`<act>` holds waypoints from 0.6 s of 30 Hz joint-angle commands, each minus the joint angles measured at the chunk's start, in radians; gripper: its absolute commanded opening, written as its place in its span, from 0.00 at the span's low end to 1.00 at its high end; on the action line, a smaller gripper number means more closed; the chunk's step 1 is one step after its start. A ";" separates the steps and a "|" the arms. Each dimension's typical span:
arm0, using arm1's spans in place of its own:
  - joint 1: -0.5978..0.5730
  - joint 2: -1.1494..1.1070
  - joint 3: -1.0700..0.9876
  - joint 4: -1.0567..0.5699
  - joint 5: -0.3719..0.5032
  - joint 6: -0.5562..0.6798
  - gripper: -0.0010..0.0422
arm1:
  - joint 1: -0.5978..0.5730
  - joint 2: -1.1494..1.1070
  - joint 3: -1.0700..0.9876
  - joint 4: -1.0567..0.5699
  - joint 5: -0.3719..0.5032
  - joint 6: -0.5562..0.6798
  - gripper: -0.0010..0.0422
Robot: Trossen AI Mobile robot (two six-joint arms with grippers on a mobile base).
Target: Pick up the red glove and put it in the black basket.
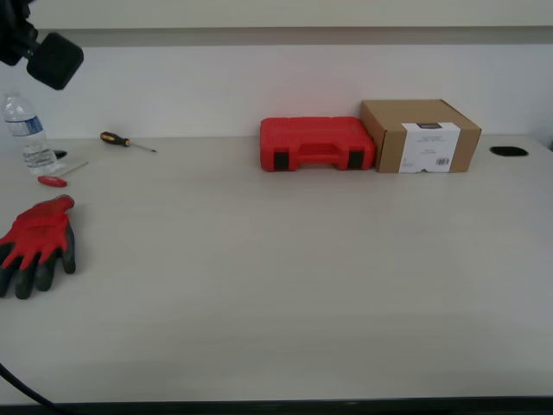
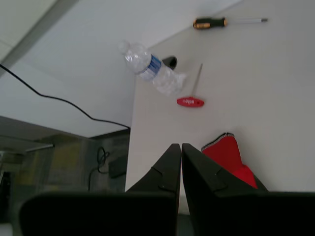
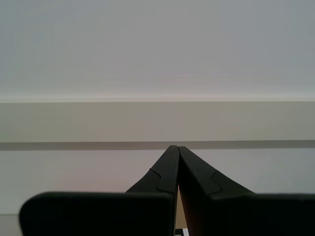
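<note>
The red glove (image 1: 36, 246) lies flat on the table at the exterior view's left, red knit back up, dark fingers toward the front edge. Its cuff also shows in the first wrist view (image 2: 227, 156), just beside my first gripper (image 2: 180, 147), which is shut and empty, held above the table. A dark part of an arm (image 1: 47, 54) hangs at the exterior view's top left. My second gripper (image 3: 176, 149) is shut and empty, facing a bare wall. The black basket is out of view.
A red plastic case (image 1: 316, 143) and a cardboard box (image 1: 421, 136) stand at the back. A water bottle (image 1: 28, 133), a red-handled screwdriver (image 1: 54, 180) and an orange-black screwdriver (image 1: 117, 139) lie at the back left. A dark hole (image 1: 508, 151) is at the back right.
</note>
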 commanded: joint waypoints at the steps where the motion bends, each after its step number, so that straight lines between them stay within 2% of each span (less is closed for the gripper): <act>1: 0.000 0.000 0.001 0.002 0.000 0.003 0.02 | 0.019 0.082 0.007 -0.037 0.058 -0.073 0.02; 3: 0.000 0.000 0.001 0.003 0.000 0.003 0.02 | 0.041 0.133 0.011 -0.066 0.113 -0.106 0.02; 6: 0.000 0.000 0.001 0.002 0.000 0.003 0.02 | 0.092 0.192 0.017 -0.076 0.129 -0.122 0.02; 11: 0.000 0.000 0.001 0.003 0.000 0.003 0.02 | 0.244 0.288 0.056 -0.128 0.388 -0.261 0.02; 13: 0.000 0.000 0.001 0.003 0.000 0.003 0.02 | 0.287 0.334 0.074 -0.143 0.472 -0.267 0.02; 18: 0.000 0.000 0.001 0.003 0.000 0.003 0.02 | 0.310 0.481 0.132 -0.153 0.472 -0.281 0.02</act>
